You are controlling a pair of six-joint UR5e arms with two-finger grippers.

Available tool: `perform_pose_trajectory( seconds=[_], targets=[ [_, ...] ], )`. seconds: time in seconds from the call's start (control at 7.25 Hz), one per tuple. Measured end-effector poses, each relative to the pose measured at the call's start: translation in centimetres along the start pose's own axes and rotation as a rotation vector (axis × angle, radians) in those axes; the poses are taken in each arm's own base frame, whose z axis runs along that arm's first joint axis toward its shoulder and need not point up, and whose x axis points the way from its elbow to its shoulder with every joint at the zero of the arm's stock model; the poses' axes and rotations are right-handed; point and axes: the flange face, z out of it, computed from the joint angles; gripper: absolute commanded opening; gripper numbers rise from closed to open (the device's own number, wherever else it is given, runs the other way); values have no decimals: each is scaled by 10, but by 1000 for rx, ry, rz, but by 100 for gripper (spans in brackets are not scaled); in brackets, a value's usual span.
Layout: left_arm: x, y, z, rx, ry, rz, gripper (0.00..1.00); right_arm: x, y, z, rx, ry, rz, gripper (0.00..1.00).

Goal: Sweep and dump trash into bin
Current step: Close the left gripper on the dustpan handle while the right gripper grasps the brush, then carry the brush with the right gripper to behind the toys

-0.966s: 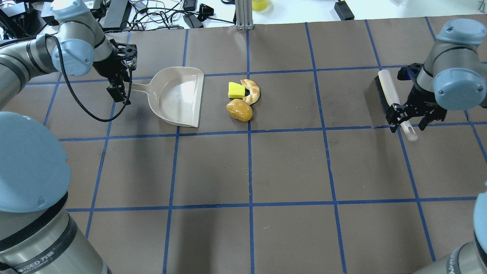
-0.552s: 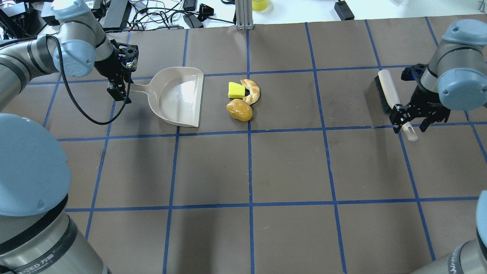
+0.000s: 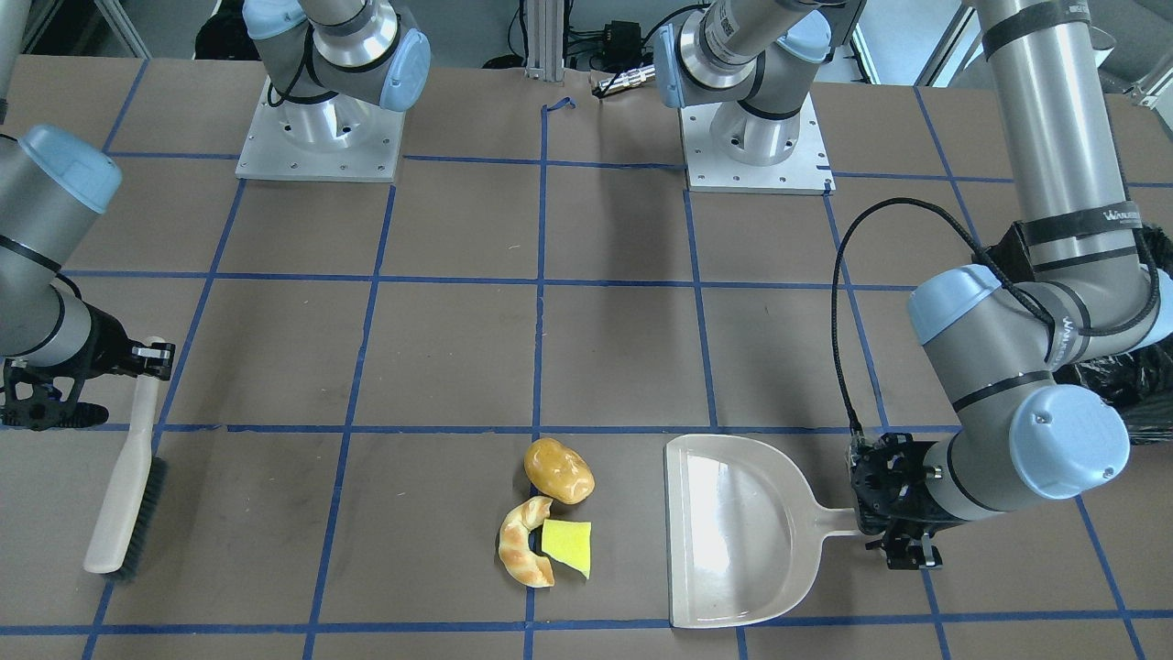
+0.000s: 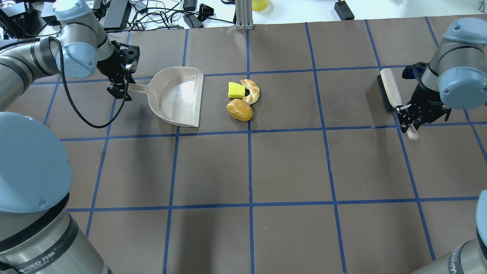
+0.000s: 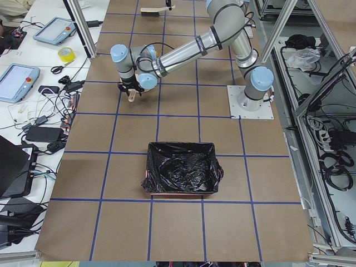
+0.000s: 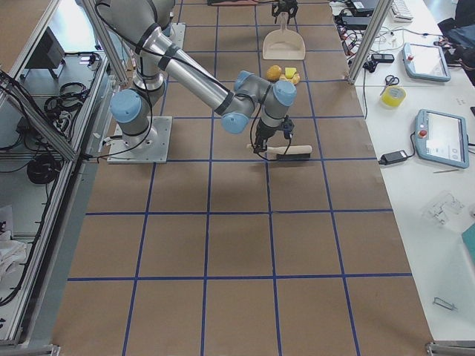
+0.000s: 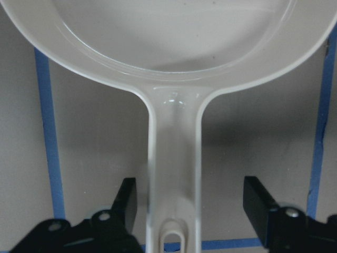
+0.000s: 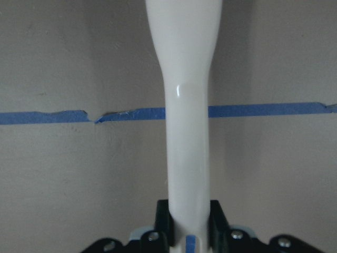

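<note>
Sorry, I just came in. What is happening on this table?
A two-arm robot is preparing to sweep. The right gripper is shut on the brush handle. The left gripper is open around the dustpan handle, not touching it. The potato, croissant and sponge wedge lie on the table near the dustpan mouth. The bin stands apart.

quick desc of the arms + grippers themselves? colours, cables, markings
The left arm and right arm match: silver-grey tubes, pale blue joint caps, and black bands with white lettering. A black braided cable loops outside the left arm down to its wrist. The left gripper and right gripper are black, with skeletal linkage bodies and two blocky fingers each. There are no sleeves.
</note>
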Motion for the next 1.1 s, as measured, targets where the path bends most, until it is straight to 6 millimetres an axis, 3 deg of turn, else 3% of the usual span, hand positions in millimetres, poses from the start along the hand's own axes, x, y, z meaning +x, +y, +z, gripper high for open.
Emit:
perform_pose_trajectory(
  seconds=[0.28, 0.41, 0.55, 0.69, 0.97, 1.1],
  targets=[
    [0, 1, -2, -2, -6, -3, 30, 0, -1, -10, 18, 7, 14, 10],
    [1, 1, -1, -2, -5, -4, 23, -9, -2, -21, 25, 13, 14, 8],
    [2, 1, -1, -3, -3, -5, 17, -34, 0, -35, 23, 22, 4, 7],
    [2, 1, -3, -11, -4, -10, 11, -73, 5, -49, 18, 37, 17, 6],
    [5, -4, -6, -95, 6, -74, 10, -172, 18, -72, 25, 73, 83, 0],
    [5, -17, -6, -130, 5, -81, 8, -224, 28, -78, 25, 93, 130, 0]
  ],
)
